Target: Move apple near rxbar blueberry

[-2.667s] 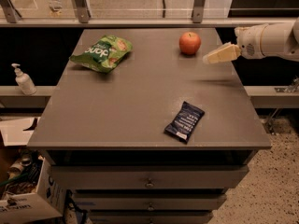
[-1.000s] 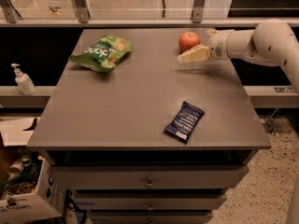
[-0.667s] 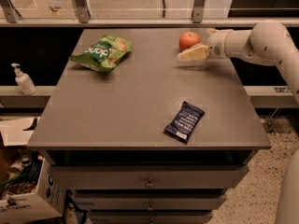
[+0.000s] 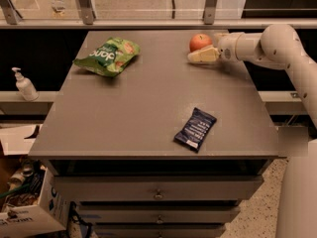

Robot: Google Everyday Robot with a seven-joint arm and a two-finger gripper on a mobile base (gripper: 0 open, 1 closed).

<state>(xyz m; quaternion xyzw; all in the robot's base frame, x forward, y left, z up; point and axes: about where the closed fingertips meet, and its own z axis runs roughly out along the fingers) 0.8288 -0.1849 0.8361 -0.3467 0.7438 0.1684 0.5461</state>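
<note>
1. Overhead-angled view of a grey counter (image 4: 138,103) w/ drawers below.
2. Apple (image 4: 200,41), red-orange, sits at approx 1 o'clock from counter centre, near the far edge.
3. RXBAR blueberry (image 4: 195,129), a dark navy wrapper, lies at approx 5 o'clock near the front edge, well apart from the apple.
4. Green chip bag (image 4: 107,56) at 10 o'clock. Pump bottle (image 4: 23,85) on a ledge off the counter, 9 o'clock.
5. Change: the cream end effector (image 4: 202,56) has swung in from 3 o'clock of the apple. It's now just beside it at approx 6 o'clock, poss. touching.
6. The end effector is still spread. Can't tell if it's closing.
7. Apple and bar haven't shifted. Judgement: approach is done, grasp not yet confirmed, and the carry toward 5 o'clock is still ahead.
</note>
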